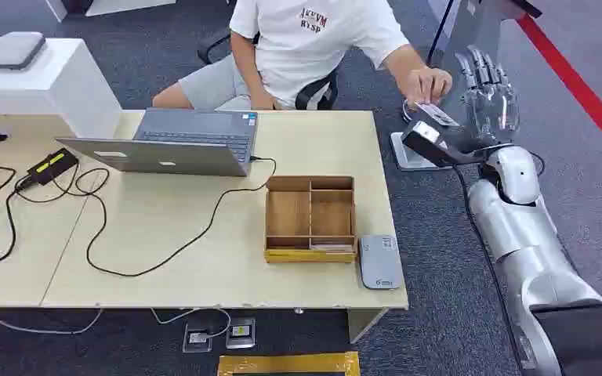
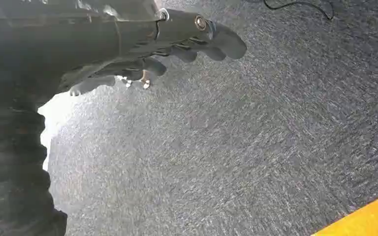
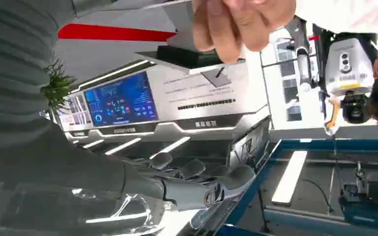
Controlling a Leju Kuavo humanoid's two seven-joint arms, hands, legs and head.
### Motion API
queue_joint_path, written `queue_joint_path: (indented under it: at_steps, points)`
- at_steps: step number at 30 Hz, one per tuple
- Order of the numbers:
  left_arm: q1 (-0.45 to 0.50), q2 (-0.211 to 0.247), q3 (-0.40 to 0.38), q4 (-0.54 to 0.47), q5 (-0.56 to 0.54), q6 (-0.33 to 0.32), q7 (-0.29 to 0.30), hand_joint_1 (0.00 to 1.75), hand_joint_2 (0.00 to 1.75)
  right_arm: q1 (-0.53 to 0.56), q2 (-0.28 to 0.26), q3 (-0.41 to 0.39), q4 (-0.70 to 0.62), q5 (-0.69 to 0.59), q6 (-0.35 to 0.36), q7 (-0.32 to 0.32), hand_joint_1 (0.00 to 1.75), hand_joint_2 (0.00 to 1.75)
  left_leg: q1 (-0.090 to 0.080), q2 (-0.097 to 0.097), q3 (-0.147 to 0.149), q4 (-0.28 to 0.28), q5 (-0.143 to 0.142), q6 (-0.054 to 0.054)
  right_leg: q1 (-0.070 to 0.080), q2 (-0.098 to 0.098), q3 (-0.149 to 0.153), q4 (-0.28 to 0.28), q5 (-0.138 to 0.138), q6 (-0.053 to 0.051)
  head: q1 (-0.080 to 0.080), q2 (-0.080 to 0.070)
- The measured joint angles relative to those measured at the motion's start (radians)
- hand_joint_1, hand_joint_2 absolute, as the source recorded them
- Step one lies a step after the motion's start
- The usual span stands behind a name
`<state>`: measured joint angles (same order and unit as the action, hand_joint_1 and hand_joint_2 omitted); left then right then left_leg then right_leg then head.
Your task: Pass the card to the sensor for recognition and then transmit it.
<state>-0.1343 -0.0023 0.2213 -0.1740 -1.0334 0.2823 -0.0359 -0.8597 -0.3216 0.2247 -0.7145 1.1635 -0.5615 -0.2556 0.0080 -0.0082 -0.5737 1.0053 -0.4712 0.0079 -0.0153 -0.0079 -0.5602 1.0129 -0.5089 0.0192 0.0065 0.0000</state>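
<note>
Card (image 1: 440,115) sits just beside your raised right robot hand (image 1: 490,98), under a person's hand (image 1: 427,83).
Right robot hand's fingers are spread, holding nothing; left robot hand (image 2: 167,54) hangs open and empty over the floor.

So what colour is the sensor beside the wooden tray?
Grey sensor; head view shows it best.

Dark grey carpet floor (image 1: 431,258), pale wooden table (image 1: 165,258), red floor stripe (image 1: 580,86), white cabinet (image 1: 55,86)

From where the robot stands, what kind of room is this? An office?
Probably a robot test or demo room set up like an office desk: a laptop on a pale wooden table, dark carpet, a person seated opposite, and a wall display behind.
</note>
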Motion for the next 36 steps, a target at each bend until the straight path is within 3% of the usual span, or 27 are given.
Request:
queue_joint_path:
  at_steps: [11, 12, 13, 14, 36]
  points:
    - [0.000, 0.000, 0.000, 0.000, 0.004, 0.000, -0.004, 0.00, 1.75, -0.027, 0.018, 0.019, 0.063, -0.038, 0.003, -0.018, 0.02, 1.75, 0.000, 0.000, 0.000, 0.000, 0.000, 0.000, 0.000, 0.000, 0.000, 0.000, 0.000, 0.000, 0.000, 0.000]
    - [0.000, 0.000, 0.000, 0.000, 0.004, 0.001, -0.005, 0.00, 1.75, -0.027, 0.019, 0.021, 0.067, -0.045, 0.003, -0.020, 0.30, 1.75, 0.000, 0.000, 0.000, 0.000, 0.000, 0.000, 0.000, 0.000, 0.000, 0.000, 0.000, 0.000, 0.000, 0.000]
    - [0.000, 0.000, 0.000, 0.000, 0.004, 0.001, -0.006, 0.00, 1.75, -0.027, 0.019, 0.023, 0.070, -0.053, 0.003, -0.023, 1.69, 1.75, 0.000, 0.000, 0.000, 0.000, 0.000, 0.000, 0.000, 0.000, 0.000, 0.000, 0.000, 0.000, 0.000, 0.000]
    - [0.000, 0.000, 0.000, 0.000, 0.004, 0.002, -0.006, 0.00, 1.75, -0.028, 0.020, 0.024, 0.073, -0.060, 0.003, -0.026, 1.75, 1.75, 0.000, 0.000, 0.000, 0.000, 0.000, 0.000, 0.000, 0.000, 0.000, 0.000, 0.000, 0.000, 0.000, 0.000]
    - [0.001, 0.001, -0.007, 0.000, -0.003, 0.000, -0.007, 0.00, 1.75, -0.038, 0.035, 0.029, 0.102, -0.129, 0.059, -0.054, 1.75, 1.75, 0.000, 0.000, 0.000, 0.000, 0.000, 0.000, 0.000, 0.000, 0.000, 0.000, 0.000, 0.000, 0.000, 0.000]
